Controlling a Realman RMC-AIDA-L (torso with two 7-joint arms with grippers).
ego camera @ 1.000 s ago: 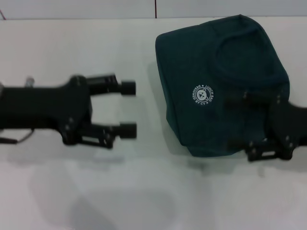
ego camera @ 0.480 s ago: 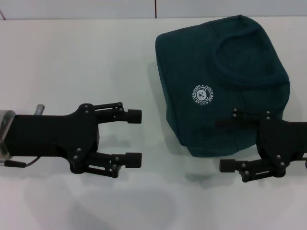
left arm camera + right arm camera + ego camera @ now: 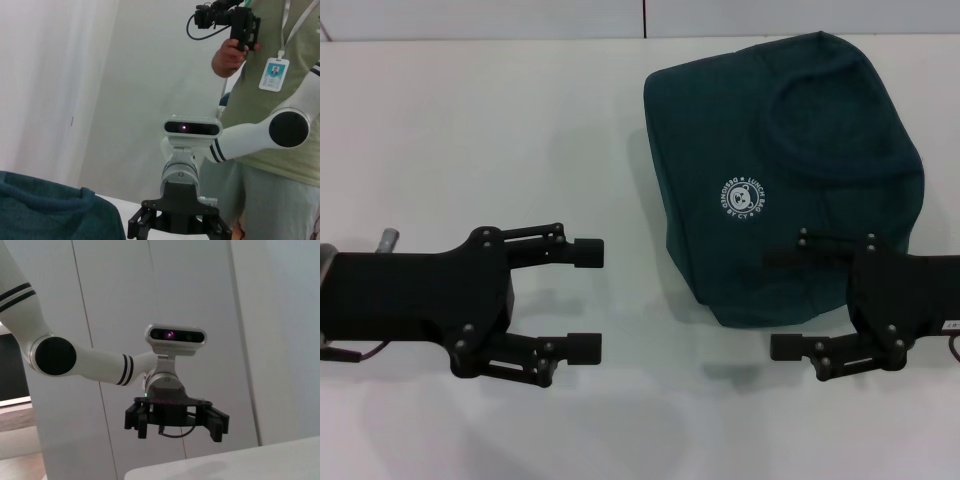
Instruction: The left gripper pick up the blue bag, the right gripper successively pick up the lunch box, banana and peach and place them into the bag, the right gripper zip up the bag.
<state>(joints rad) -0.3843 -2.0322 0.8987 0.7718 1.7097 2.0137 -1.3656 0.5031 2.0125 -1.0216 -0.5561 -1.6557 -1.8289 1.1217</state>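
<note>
- Worktop [image 3: 470,130]: white, carrying the blue bag [image 3: 790,150] toward 1 o'clock in the head view; the bag lies closed on its side with the round white bear logo [image 3: 744,197] facing up.
- Left gripper [image 3: 586,300]: at about 8 o'clock in the head view, over bare worktop, pointing toward 3 o'clock; jaws spread wide with nothing between them, and well apart from the bag.
- Right gripper [image 3: 785,303]: at about 4 o'clock in the head view, pointing toward 9 o'clock; jaws spread, the far finger [image 3: 790,259] overlapping the bag's near edge, the near finger [image 3: 792,347] over the white surface just beside that edge. Whether either finger touches the fabric cannot be told.
- Left wrist view: the right gripper [image 3: 180,227] shows head-on with its camera bar above it, a corner of the blue bag [image 3: 55,212] beside it, and behind it a person [image 3: 272,125] in a green shirt with a badge, holding up a camera rig [image 3: 230,22].
- Right wrist view: the left gripper [image 3: 176,422] shows head-on above a corner of the worktop [image 3: 240,462], jaws apart, against a pale panelled wall [image 3: 200,290].
</note>
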